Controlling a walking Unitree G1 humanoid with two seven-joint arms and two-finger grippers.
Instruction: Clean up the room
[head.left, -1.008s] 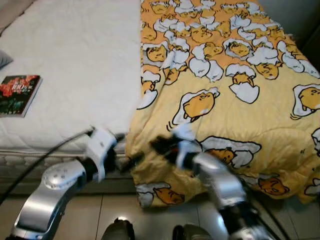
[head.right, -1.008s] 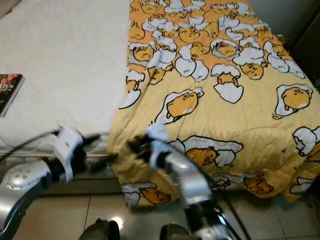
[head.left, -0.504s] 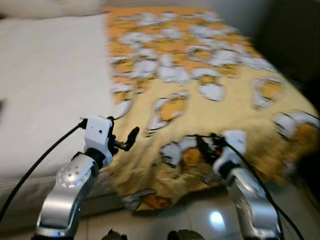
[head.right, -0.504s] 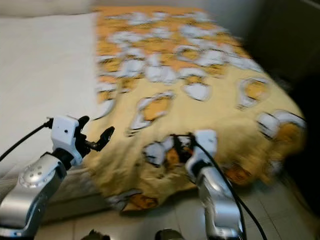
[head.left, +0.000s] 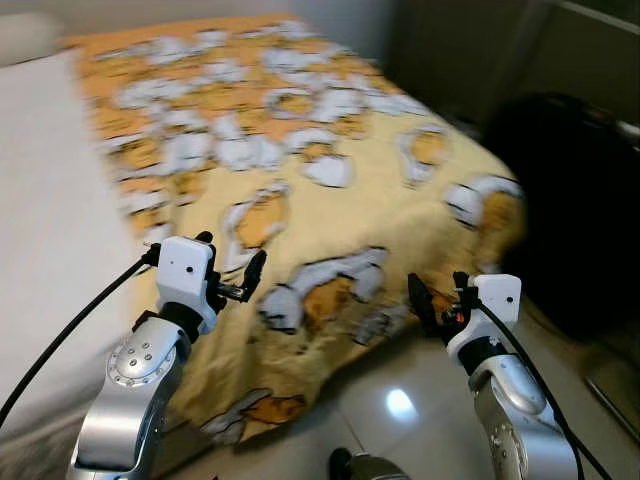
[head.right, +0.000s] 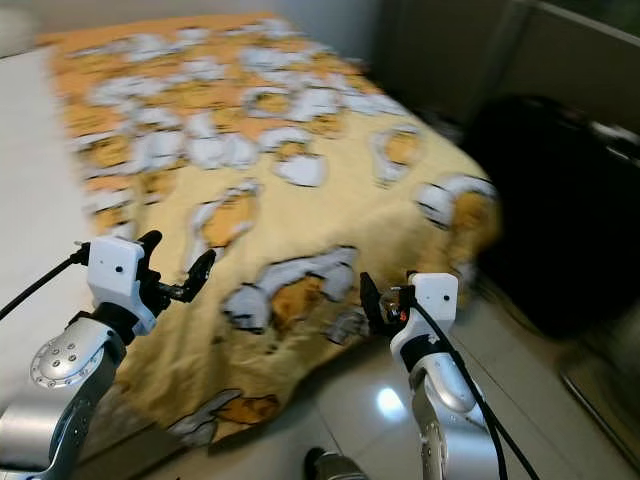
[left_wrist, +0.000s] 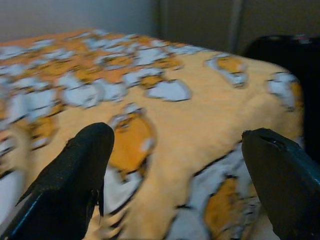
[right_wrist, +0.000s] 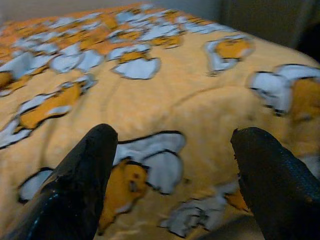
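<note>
A yellow blanket (head.left: 300, 170) printed with white and orange egg cartoons covers the right part of the bed and hangs over its near edge toward the floor. My left gripper (head.left: 232, 272) is raised over the blanket's near left part, open and empty, with the blanket (left_wrist: 170, 130) spread between its fingers in the left wrist view. My right gripper (head.left: 432, 302) hovers by the blanket's hanging near corner, also open and empty; the blanket (right_wrist: 170, 110) lies a short way beyond its fingertips in the right wrist view. The eye views are blurred.
The bare white mattress (head.left: 50, 240) lies to the left of the blanket. A large dark object (head.left: 570, 210) stands on the right beside the bed, before a dark wall. Glossy tiled floor (head.left: 400, 410) reflects a light below the blanket's edge.
The camera has swung to the right, so the book and much of the mattress left the picture. Both arms have risen from the blanket's near edge and spread apart, open.
</note>
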